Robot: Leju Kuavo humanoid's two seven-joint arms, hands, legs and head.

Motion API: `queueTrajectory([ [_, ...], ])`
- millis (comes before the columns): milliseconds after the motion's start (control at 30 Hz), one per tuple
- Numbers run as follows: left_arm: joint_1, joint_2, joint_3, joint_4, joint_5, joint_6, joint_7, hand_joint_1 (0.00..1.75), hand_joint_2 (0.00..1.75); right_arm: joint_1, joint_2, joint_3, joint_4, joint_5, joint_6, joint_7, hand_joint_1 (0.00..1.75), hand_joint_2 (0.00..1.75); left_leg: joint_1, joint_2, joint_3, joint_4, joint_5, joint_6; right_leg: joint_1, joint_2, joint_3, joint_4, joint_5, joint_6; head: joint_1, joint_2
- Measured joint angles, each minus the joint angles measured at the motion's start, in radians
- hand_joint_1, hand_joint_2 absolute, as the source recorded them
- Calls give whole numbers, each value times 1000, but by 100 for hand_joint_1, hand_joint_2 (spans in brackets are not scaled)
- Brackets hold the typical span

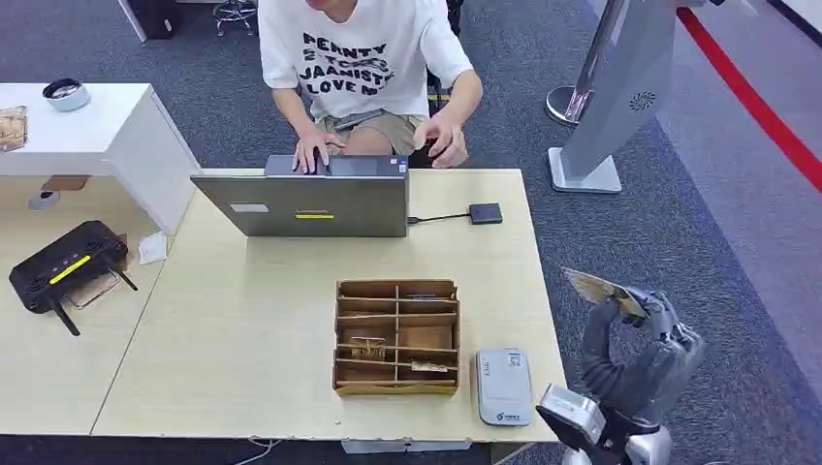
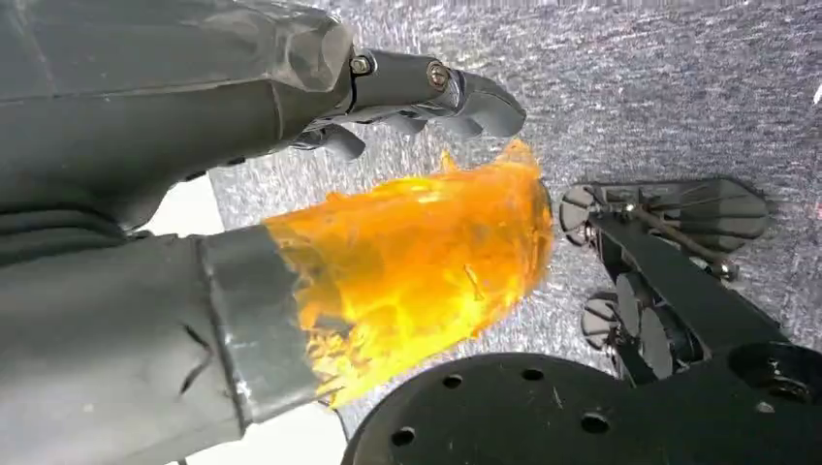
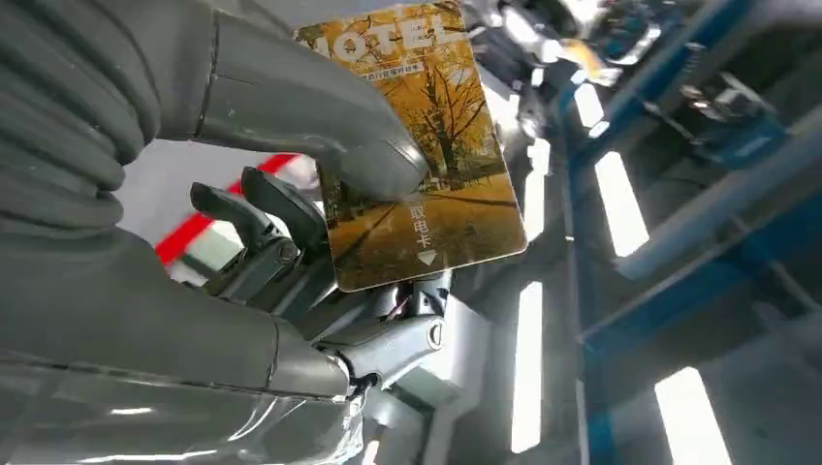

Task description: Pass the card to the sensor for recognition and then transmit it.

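My right hand (image 1: 642, 334) sits at the lower right of the head view, off the table's right edge and over the grey carpet, raised with its fingers up. My thumb (image 3: 320, 131) presses a yellow hotel key card printed with autumn trees (image 3: 422, 155) against the darker fingers behind it, so the card is pinched and held; in the head view the card (image 1: 603, 288) pokes out from the top of the hand, tilted toward the upper left. My left hand (image 2: 407, 97) hangs over the carpet with its fingers curled in loosely, and it holds nothing; its thumb carries an orange translucent wrap (image 2: 417, 271).

To the left of my right hand, at the bottom centre of the head view, a grey rounded card sensor (image 1: 503, 386) lies flat near the front edge of the pale wooden table (image 1: 242, 339). Just beside it to the left stands a brown wooden divided organiser box (image 1: 396, 336). Higher up, a grey laptop (image 1: 315, 199) stands open, and a person in a white printed T-shirt (image 1: 354, 58) sits behind it with one hand on the laptop and the other raised to the right of it.
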Motion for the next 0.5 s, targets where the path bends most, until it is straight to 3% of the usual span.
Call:
queueTrajectory([
  [67,-5,4,-1,0,-24,26,-3,0,0,-37,-10,26,1,29,0,20,175,175,0,0,0,0,0,0,0,0,0,0,0,0,0,0],
  [167,-43,-48,-42,6,-108,223,45,0,0,-115,-29,85,18,94,0,81,175,175,-2,0,0,0,1,1,-1,0,0,0,2,1,0,0],
  [200,-63,-64,-55,11,-116,253,59,0,0,-140,-31,109,26,116,0,99,175,175,-2,-1,0,0,2,1,-1,-1,0,0,2,2,0,0],
  [367,-114,-112,-99,35,-128,279,75,0,0,-208,-48,174,48,137,0,139,175,175,-1,0,0,1,2,2,-1,0,1,0,3,2,1,0],
  [500,-116,-117,-111,39,-128,282,75,0,0,-221,-60,192,55,137,0,141,175,175,-1,-1,0,1,1,2,-1,0,0,0,2,2,0,0],
])
